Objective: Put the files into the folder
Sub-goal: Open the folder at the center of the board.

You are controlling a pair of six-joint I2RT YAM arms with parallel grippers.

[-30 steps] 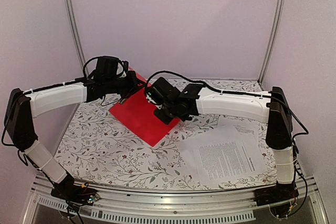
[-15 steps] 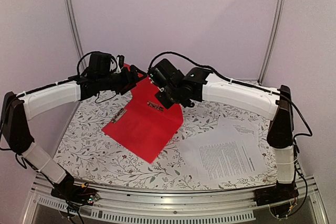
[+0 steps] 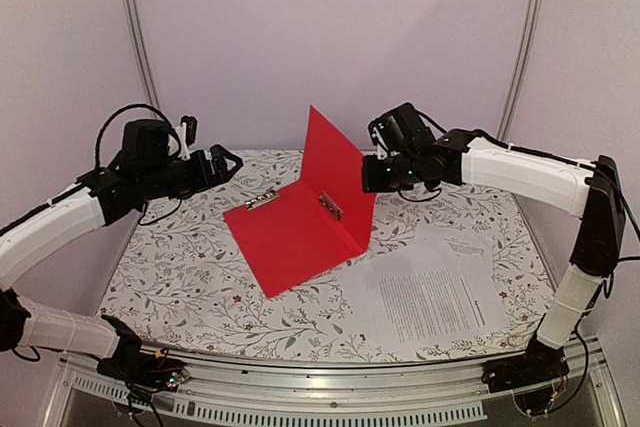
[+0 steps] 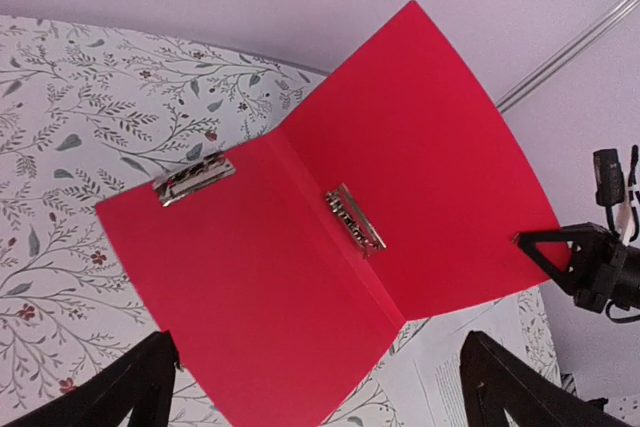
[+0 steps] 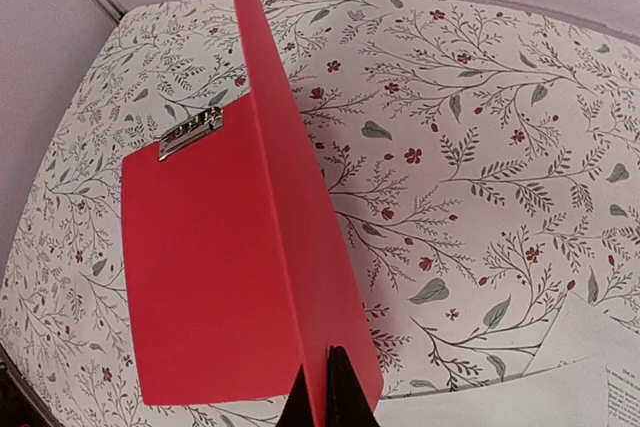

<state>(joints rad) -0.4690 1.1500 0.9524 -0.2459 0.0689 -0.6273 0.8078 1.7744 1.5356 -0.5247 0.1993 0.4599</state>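
The red folder [image 3: 285, 247] lies open on the table, its back flat and its cover [image 3: 335, 162] standing upright. My right gripper [image 3: 372, 175] is shut on the cover's right edge; in the right wrist view the fingertips [image 5: 328, 387] pinch that thin red edge. Two metal clips [image 3: 262, 201] [image 3: 331, 206] show inside. My left gripper [image 3: 228, 160] hangs open to the left of the folder, touching nothing, its fingers [image 4: 150, 382] spread wide. The files [image 3: 430, 297], white printed sheets, lie flat at the front right, beside the folder.
A floral cloth covers the table [image 3: 190, 287]. Metal frame posts [image 3: 135, 37] [image 3: 525, 37] rise at the back corners before a plain wall. A metal rail [image 3: 330, 377] runs along the near edge between the arm bases.
The right gripper shut on the cover and swung it up from flat to upright, moving right. The left gripper opened, let go of the folder and drew back to the left.
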